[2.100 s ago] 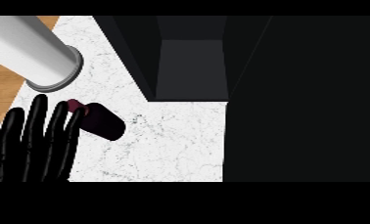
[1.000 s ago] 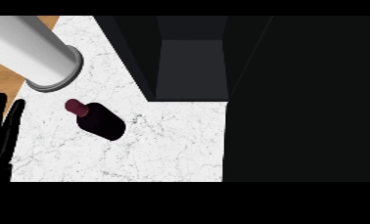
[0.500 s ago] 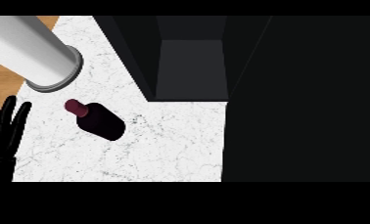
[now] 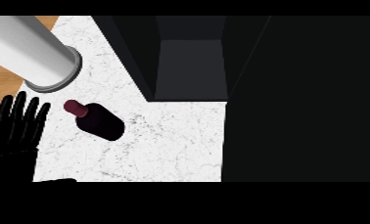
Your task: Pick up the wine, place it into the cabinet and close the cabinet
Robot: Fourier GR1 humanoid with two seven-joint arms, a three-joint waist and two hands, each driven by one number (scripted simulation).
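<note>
On the white marbled surface (image 4: 166, 145), the wine (image 4: 96, 120) stood as a dark bottle seen steeply from above, with its dark red cap pointing toward the upper left of the view. It was in the left part of the surface, below a big grey cylinder (image 4: 36, 54) that came in from the upper left corner and ended in a darker round rim. The bottle and the cylinder were near each other but apart.

At the left edge of the view a black hand (image 4: 20, 127) showed, its fingers straight and spread, pointing up. It held nothing. It was just beside the wine, on its left side, and a narrow strip of white surface lay between the fingertips (image 4: 43, 108) and the bottle cap, so they did not touch. By its place at the left of the view, it was the robot's left hand. The right hand did not show anywhere.

The cabinet (image 4: 192, 66) was at the top middle, with its inside open to the view: dark side walls and a grey panel deeper inside. The wine was well apart from this opening, outside of the cabinet. To the right, a very dark area (image 4: 303, 100) filled the rest of the view.
</note>
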